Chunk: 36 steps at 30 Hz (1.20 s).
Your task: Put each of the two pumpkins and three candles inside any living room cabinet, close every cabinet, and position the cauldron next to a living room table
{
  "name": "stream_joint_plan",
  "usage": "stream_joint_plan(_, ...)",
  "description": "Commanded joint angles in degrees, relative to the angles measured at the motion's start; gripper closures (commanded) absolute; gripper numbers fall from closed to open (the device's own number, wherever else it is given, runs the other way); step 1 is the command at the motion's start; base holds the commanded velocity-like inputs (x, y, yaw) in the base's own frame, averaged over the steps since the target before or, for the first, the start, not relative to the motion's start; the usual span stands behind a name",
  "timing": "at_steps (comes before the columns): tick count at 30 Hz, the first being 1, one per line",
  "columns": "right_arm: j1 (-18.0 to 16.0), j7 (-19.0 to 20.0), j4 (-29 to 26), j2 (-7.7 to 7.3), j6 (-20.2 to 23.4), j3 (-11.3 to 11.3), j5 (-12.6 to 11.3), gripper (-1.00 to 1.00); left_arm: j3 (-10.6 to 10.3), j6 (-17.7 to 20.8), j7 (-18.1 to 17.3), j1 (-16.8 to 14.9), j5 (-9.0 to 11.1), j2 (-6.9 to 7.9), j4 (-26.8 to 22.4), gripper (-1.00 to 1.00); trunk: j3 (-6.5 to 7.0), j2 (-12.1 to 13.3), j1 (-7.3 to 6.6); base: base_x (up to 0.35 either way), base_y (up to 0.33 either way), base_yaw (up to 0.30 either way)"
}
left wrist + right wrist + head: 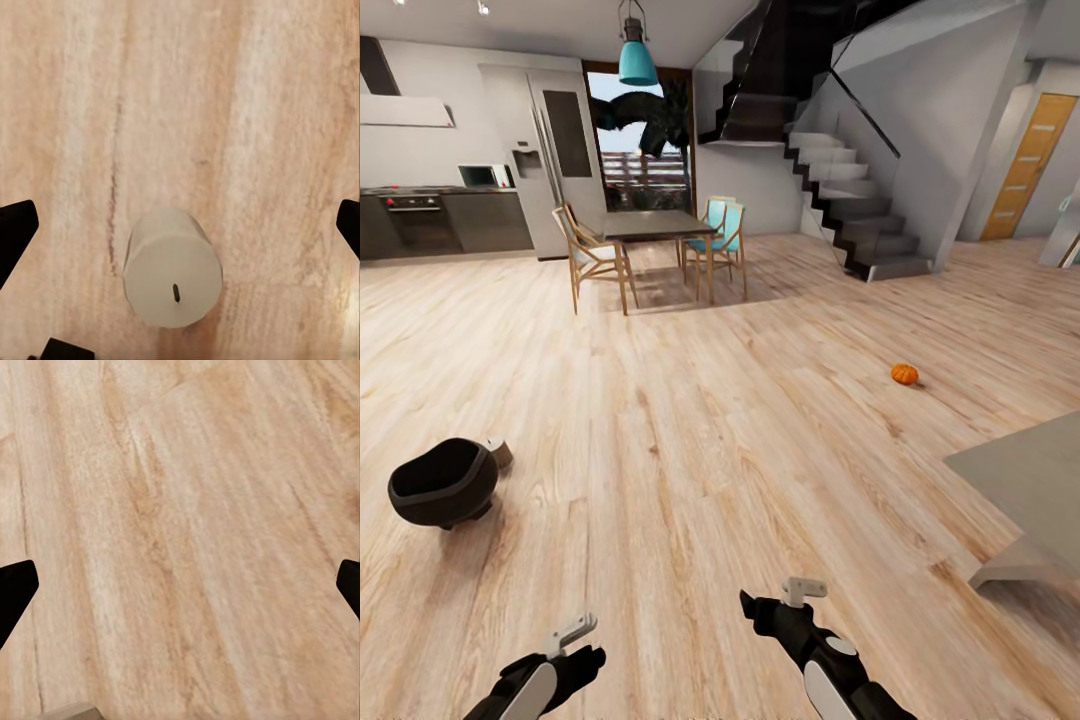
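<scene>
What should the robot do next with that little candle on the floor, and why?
Probably lower the left gripper straight down over the candle and close on it. The candle stands upright on the wood floor, the two fingertips sit wide apart on either side and touch nothing. The candle lies a bit off the midline between them, so a small centering shift first seems wise.

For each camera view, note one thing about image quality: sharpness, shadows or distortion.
Head view: wide-angle, stairs and walls lean outward; the cauldron and pumpkin cast soft, short shadows on the floor. Left wrist view: the candle is fairly sharp, its wick visible, while the wood grain looks smeared. Right wrist view: soft, blurry floorboards, even light, no glare.
</scene>
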Motion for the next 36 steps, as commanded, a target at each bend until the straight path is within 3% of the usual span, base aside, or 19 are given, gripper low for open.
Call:
stream_joint_plan(1,-0.05,-0.52,-0.12,-0.09,0.11,0.23,-0.48,-1.0,-0.23,0.08,0.52,-0.04,0.64,0.07,0.01,-1.0,-0.24,-0.44,0.22,0.0,0.0,0.0)
stream_joint_plan(12,-0.05,-0.52,-0.08,-0.13,0.08,0.26,-0.48,-1.0,-0.19,0.6,0.48,-0.04,0.82,0.08,0.39,-1.0,-2.21,-4.85,2.63,0.0,0.0,0.0)
stream_joint_plan(23,-0.05,-0.45,-0.03,-0.13,0.08,0.28,-0.48,-1.0,-0.35,1.0,0.4,-0.38,0.69,-0.01,3.91,-1.0,-4.19,-9.26,5.05,0.0,0.0,0.0)
stream_joint_plan(27,-0.05,-0.44,-0.02,-0.13,0.09,0.32,-0.48,-1.0,-0.4,1.33,0.45,-0.39,0.69,0.0,3.97,-1.0,-5.07,-9.32,5.15,0.0,0.0,0.0)
stream_joint_plan(36,-0.05,-0.43,-0.09,-0.13,0.11,0.32,-0.48,-1.0,-0.51,8.47,0.81,-0.72,0.18,-0.42,3.62,-1.0,-7.07,-9.44,5.38,0.0,0.0,0.0)
